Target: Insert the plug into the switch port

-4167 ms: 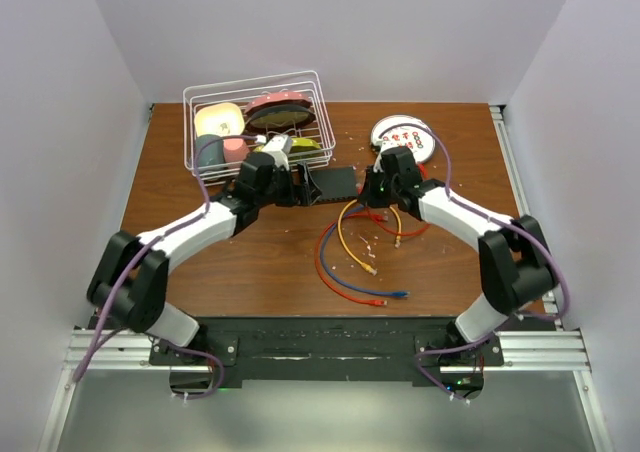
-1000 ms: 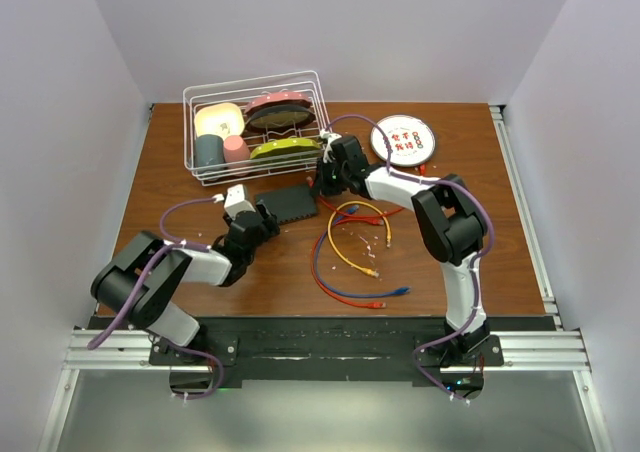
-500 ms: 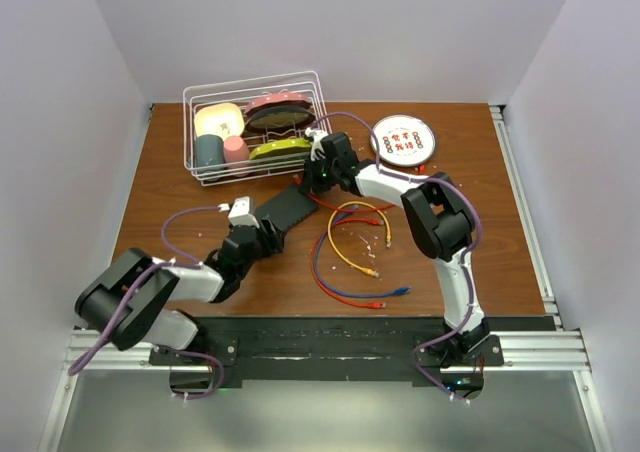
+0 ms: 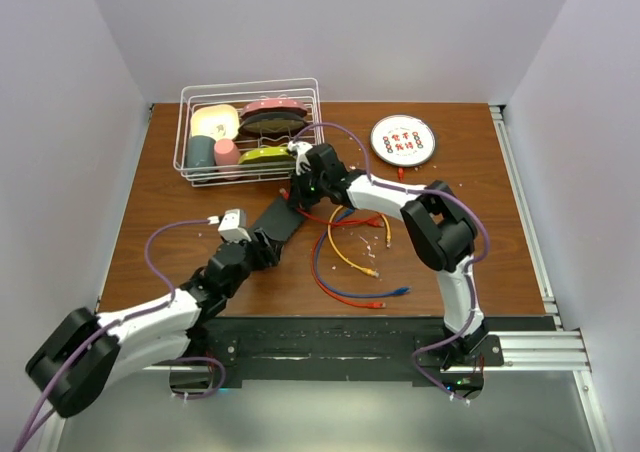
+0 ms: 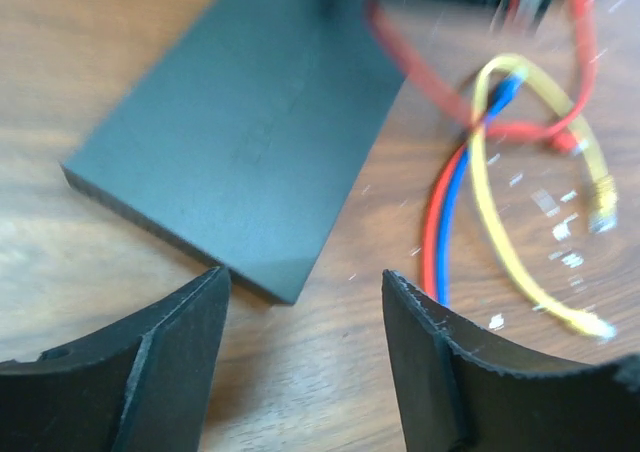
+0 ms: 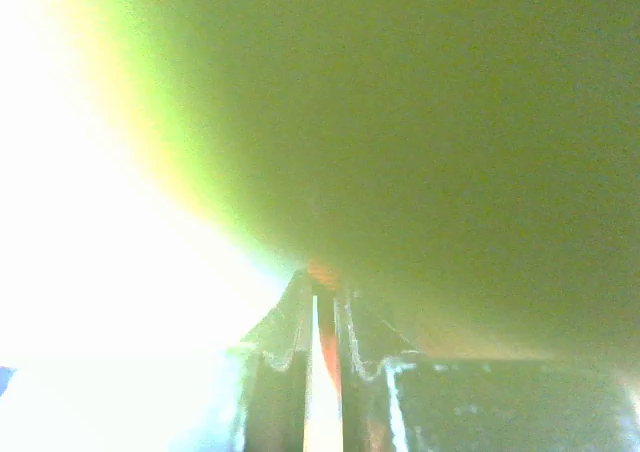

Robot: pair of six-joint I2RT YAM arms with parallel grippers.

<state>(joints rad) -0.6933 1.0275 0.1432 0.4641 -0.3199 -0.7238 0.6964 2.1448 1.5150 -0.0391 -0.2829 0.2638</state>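
The switch is a flat matte-black box lying askew on the wooden table; it also fills the upper left of the left wrist view. My left gripper is open and empty just off the switch's near end, and the switch's corner sits just beyond the fingertips. My right gripper is at the switch's far end, beside the basket. Its view is washed out by glare. Its fingers are almost together with a red plug pinched between them. The red cable trails from there.
A white wire basket with cups and dishes stands right behind the right gripper. A round white disc with red marks lies at the back right. Yellow and blue cables loop beside the switch, right of the left gripper.
The switch has swung from lying flat across to a diagonal and slid nearer. My left arm has drawn back toward the near left. My right gripper has moved left to the switch's far end.
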